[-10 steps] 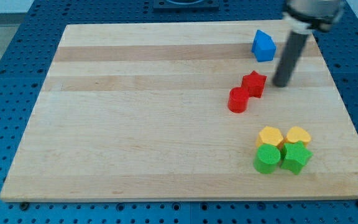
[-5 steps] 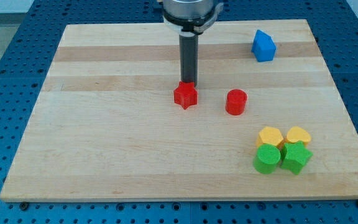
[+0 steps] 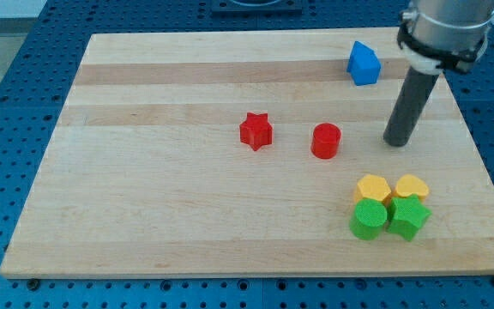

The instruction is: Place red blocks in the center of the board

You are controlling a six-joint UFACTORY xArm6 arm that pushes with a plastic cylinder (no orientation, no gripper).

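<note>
We have no jaws to open or close, only a straight dark rod, and my tip (image 3: 394, 142) rests on the pale wooden board (image 3: 161, 215), touching nothing. The red plastic cylinder (image 3: 325, 140) stands near it toward the view's left. The red plastic star block (image 3: 256, 130) lies further left, close to the board's middle and apart from the cylinder.

We judge both red pieces light, rigid and smooth-sided, so they should slide readily on the grained wood. The cylinder's round wall may slip sideways off the rod, so we would press on its right flank, square through its centre.

The blue house-shaped block (image 3: 364, 63) sits near the view's top. Two yellow blocks (image 3: 392, 187) and two green blocks (image 3: 388, 218) cluster together toward the view's bottom right.
</note>
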